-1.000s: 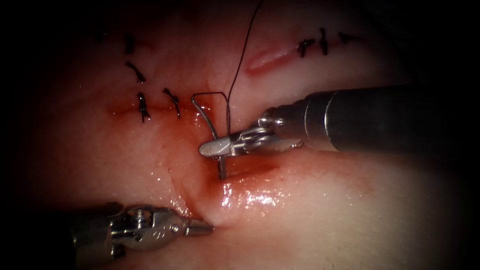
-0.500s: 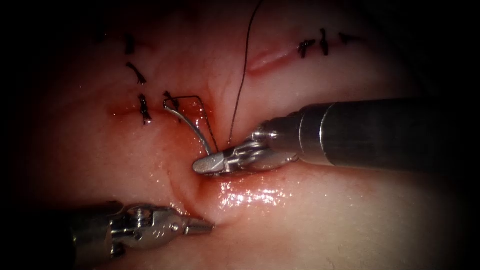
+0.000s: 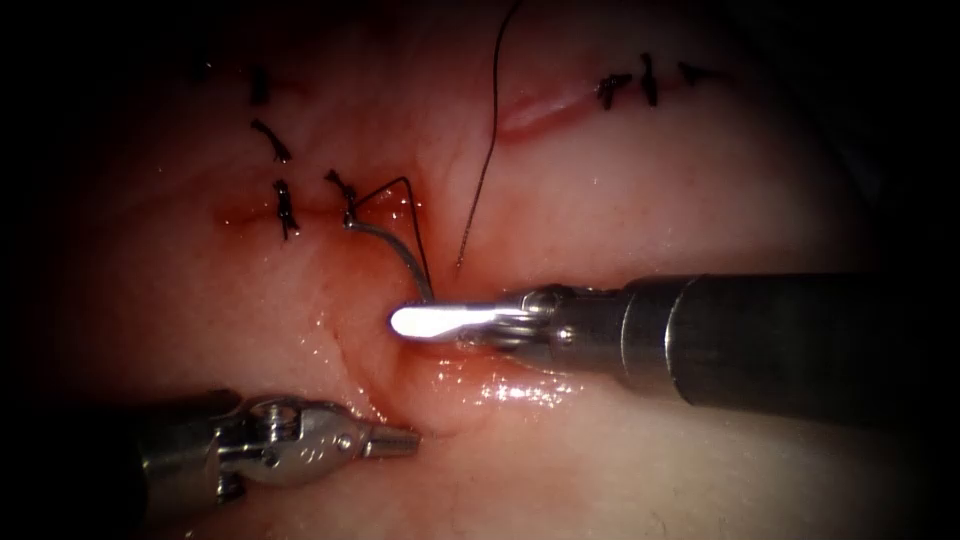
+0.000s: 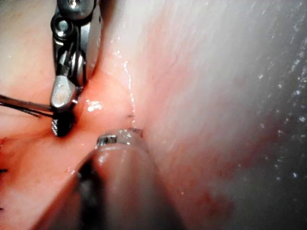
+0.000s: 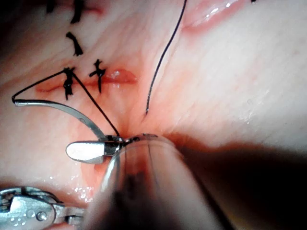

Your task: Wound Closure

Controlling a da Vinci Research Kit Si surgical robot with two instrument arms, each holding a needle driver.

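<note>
Endoscope view: the right tool (image 3: 425,321) has its jaws closed on the needle (image 3: 392,248) near the pointed end. The needle's curve rises up and to the left of the tool, clear of the tissue (image 3: 640,200), with the thread (image 3: 485,150) doubling back from its tail. The left tool (image 3: 400,441) sits below, jaws closed, holding nothing, tip on the tissue.

Right wrist view: the right tool (image 5: 86,151) clamps the needle (image 5: 57,106); thread (image 5: 163,57) trails past.

Left wrist view: the right tool (image 4: 62,93) lies beyond the left tool (image 4: 115,139).

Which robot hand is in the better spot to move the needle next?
Probably the right hand: it is shut on the thin curved steel needle toward its pointed end. The left hand sits lower, apart from the needle, shut and holding nothing.
</note>
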